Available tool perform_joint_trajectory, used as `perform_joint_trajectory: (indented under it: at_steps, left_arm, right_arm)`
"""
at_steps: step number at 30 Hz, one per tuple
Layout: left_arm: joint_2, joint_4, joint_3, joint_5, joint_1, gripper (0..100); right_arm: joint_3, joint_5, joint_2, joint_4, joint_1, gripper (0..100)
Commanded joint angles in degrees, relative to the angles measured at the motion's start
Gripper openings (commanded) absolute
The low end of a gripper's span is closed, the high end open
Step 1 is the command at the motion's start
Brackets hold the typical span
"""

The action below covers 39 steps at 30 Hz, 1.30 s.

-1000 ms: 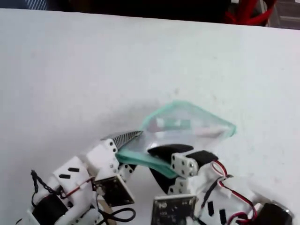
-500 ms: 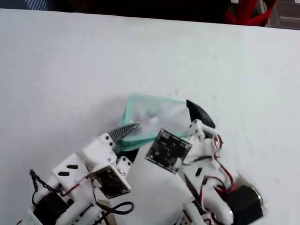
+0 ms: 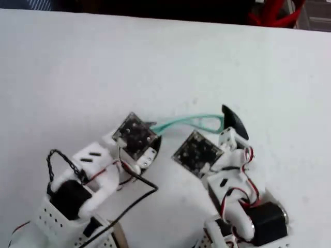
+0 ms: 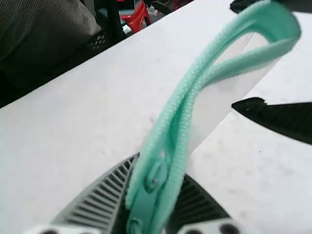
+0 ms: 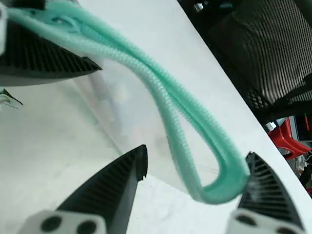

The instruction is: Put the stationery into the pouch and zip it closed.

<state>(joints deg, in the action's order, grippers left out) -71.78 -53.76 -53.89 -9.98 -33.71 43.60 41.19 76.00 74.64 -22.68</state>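
The clear pouch with its mint-green zipper (image 3: 186,123) stands on edge between both arms. My left gripper (image 3: 153,127) is shut on one zipper end (image 4: 155,175), where a small green pull sits between the ribbed fingers (image 4: 105,200). From there the two zipper tapes (image 4: 195,92) run together, then part into a loop at the far end (image 5: 219,180). My right gripper (image 5: 195,156) is open and straddles that looped end; the tape touches one black finger (image 5: 263,187). The film (image 5: 112,97) shows no stationery inside.
The white table (image 3: 155,62) stretches wide and bare beyond the pouch. Both arm bodies and their cables (image 3: 129,199) crowd the near edge. Dark chairs and red items (image 3: 274,13) stand past the far edge.
The pouch, lying flat and gaping a second ago, now stands on edge, pulled narrow. The left arm swung up to its left end; the right gripper moved to its right end.
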Motion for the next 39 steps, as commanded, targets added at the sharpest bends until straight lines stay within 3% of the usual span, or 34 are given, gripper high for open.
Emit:
perform_joint_trajectory:
  at_steps: [1,8,18,29,33,39]
  left_arm:
    - [-1.27,0.44,7.82,1.85,-2.33,2]
    - [-2.59,0.26,6.24,5.89,-2.15,2]
    - [-2.95,0.62,0.70,6.95,-2.51,2]
    - [-2.95,5.63,-6.51,7.03,-2.68,2]
    - [-3.03,5.45,-6.51,7.03,-2.68,2]
    - [-3.03,5.63,-6.77,7.03,-2.68,2]
  right_arm:
    - [-2.37,-4.57,-0.40,-1.27,3.47,27.9]
    - [-21.10,-22.95,2.68,3.91,6.55,27.9]
    - [-33.23,-44.84,-18.51,4.00,8.04,27.9]
    - [-52.04,-43.87,-31.60,14.64,-6.99,26.7]
    - [-55.82,-42.11,-39.78,15.69,-8.04,18.9]
    - [-61.01,-41.41,-42.86,17.27,-10.07,18.0]
